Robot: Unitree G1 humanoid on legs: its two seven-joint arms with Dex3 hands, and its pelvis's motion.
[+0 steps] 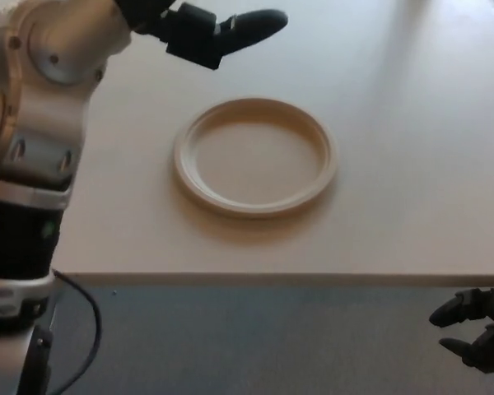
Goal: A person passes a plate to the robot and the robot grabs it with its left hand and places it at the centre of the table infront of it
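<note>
Left hand [210,31] cropped by top edge; right hand [480,327] cut at right edge.

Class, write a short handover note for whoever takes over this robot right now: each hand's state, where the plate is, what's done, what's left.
Left robot hand: open, holding nothing, above the table beyond the plate.
Right robot hand: open, idle, low off the table's near edge.
Plate: lying flat, upright, about mid-table.
Done: plate placed and released.
Left: pull the left arm clear, probably nothing more.

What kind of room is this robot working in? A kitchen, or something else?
Hard to say; it looks more like a plain test room than a kitchen. A bare pale table holds only one cream plate, grey floor lies below it, and a loose cable hangs by the robot's left arm.
</note>
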